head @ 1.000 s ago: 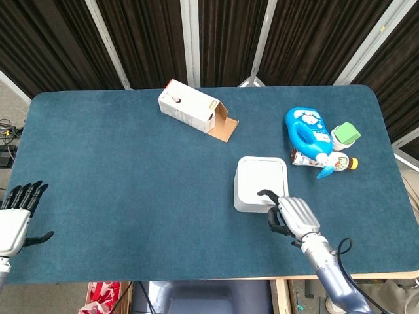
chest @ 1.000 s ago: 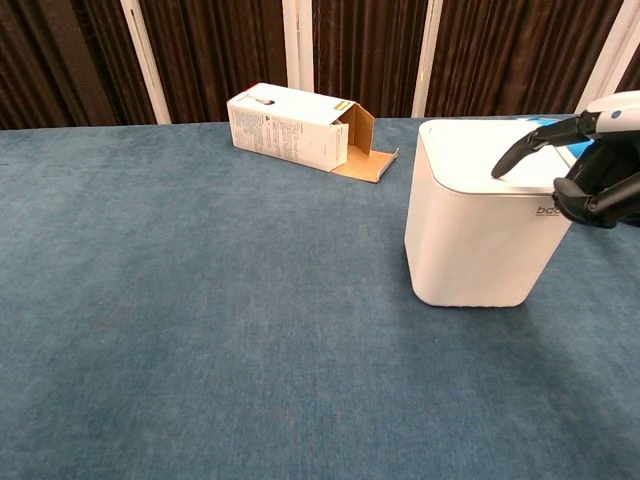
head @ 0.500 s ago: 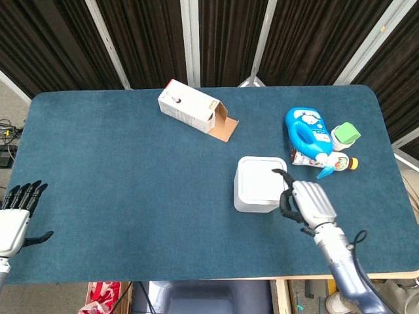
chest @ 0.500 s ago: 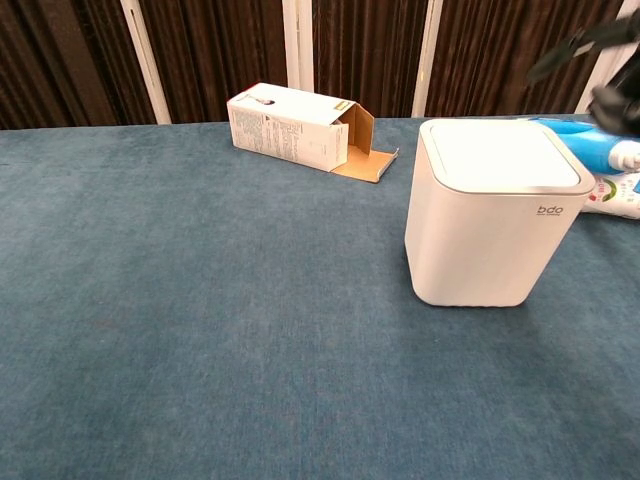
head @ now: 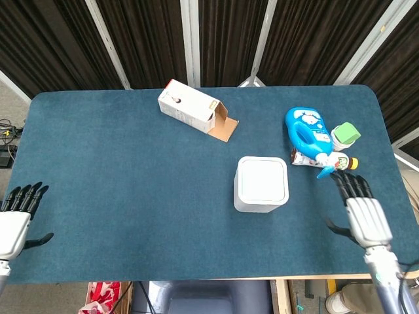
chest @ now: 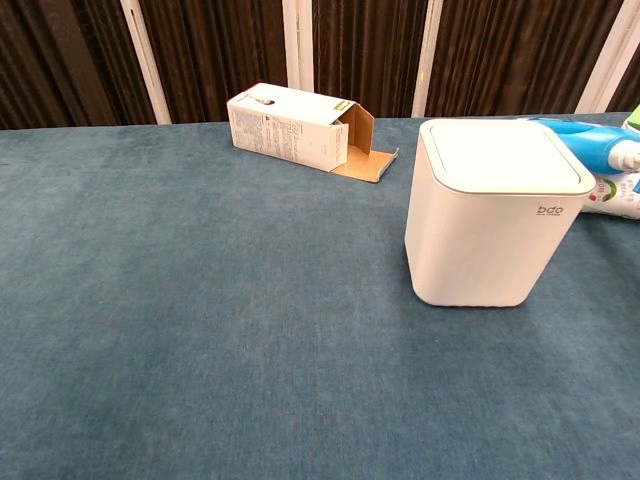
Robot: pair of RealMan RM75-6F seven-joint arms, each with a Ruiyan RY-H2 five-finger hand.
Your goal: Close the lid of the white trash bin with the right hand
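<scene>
The white trash bin [head: 261, 184] stands right of the table's middle, its lid [chest: 502, 156] lying flat and closed on top. My right hand [head: 364, 214] hovers over the table's front right area, well clear of the bin, fingers spread and holding nothing. It is out of the chest view. My left hand [head: 16, 220] hangs off the table's front left edge, fingers spread and empty.
An open white carton [head: 193, 108] lies on its side at the back. A blue detergent bottle [head: 309, 134], a green-capped bottle [head: 344, 136] and a small lying bottle [head: 327, 160] cluster right of the bin, just beyond my right hand. The blue table [head: 118, 190] spans both views.
My right hand lifted off the bin's lid and drew away to the right, its fingers spreading. The lid stays closed. The left hand has not moved.
</scene>
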